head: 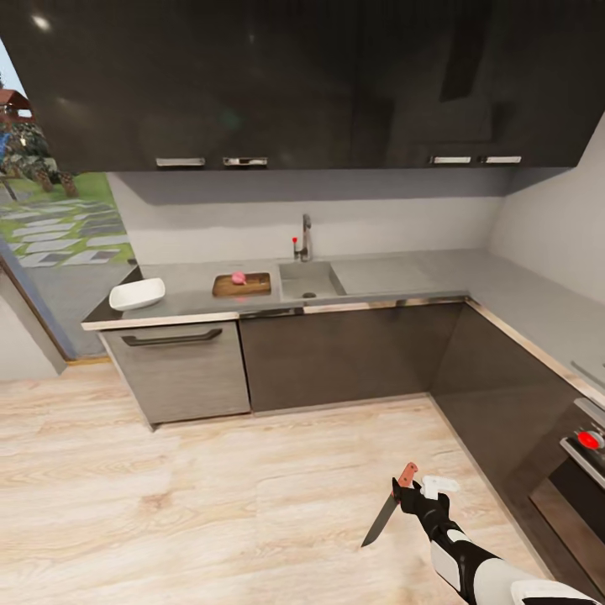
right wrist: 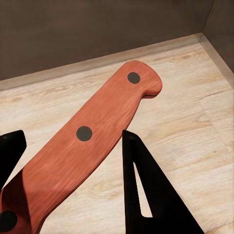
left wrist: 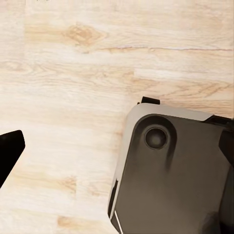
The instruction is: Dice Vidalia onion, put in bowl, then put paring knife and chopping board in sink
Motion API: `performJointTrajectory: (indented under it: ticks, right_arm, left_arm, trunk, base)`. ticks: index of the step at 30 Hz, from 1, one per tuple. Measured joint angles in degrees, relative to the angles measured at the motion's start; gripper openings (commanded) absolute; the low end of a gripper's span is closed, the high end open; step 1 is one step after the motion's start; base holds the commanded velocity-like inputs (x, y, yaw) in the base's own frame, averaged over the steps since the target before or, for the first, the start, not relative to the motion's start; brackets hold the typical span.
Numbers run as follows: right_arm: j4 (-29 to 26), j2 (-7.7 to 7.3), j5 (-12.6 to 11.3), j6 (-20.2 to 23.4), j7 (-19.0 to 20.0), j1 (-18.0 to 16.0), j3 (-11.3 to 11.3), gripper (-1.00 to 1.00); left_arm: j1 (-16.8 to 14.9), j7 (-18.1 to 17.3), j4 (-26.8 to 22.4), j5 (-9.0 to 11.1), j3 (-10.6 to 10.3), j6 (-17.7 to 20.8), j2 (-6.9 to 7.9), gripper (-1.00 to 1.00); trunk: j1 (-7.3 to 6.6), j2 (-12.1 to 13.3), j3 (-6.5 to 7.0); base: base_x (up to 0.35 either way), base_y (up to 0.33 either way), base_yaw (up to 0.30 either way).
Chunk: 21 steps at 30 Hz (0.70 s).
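Head view: My right fingers [head: 409, 494] are closed on the red handle of the paring knife [head: 391, 504], blade angled down toward the wooden floor [head: 210, 487]. I stand well back from the surface [head: 403, 273]. The Vidalia onion [head: 239, 277] rests on the chopping board [head: 242, 285], just beside the sink [head: 311, 280]. The bowl [head: 137, 294] sits further along at the end of the surface, apart from the board.

Step in hand, as I judge it: carry the knife to the board. Procedure: keep the blade pointed away from the cabinets during approach; halt squarely in front of the board; bring the blade down over the onion only once the base is steady.

Containers: the bowl looks empty. The sink basin shows its drain and nothing else that I can make out at this range.

Left wrist view: one dark tip of my left fingers [left wrist: 9, 151] shows over the floor, with part of my base [left wrist: 170, 175] below. I cannot tell how far these fingers are open; nothing is visible in them.

Right wrist view: the handle lies between my right fingers, three rivets showing, its butt toward the cabinet base [right wrist: 97, 29]. The hold looks secure.
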Motion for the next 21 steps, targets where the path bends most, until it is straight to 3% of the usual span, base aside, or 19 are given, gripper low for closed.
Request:
performJointTrajectory:
  ticks: [21]
  right_arm:
    - [0.00, 0.00, 0.00, 0.00, 0.00, 0.00, 0.00, -1.00]
  left_arm:
    - [0.00, 0.00, 0.00, 0.00, 0.00, 0.00, 0.00, 1.00]
  trunk:
    - [0.00, 0.00, 1.88]
  base:
    - [0.000, 0.000, 0.064]
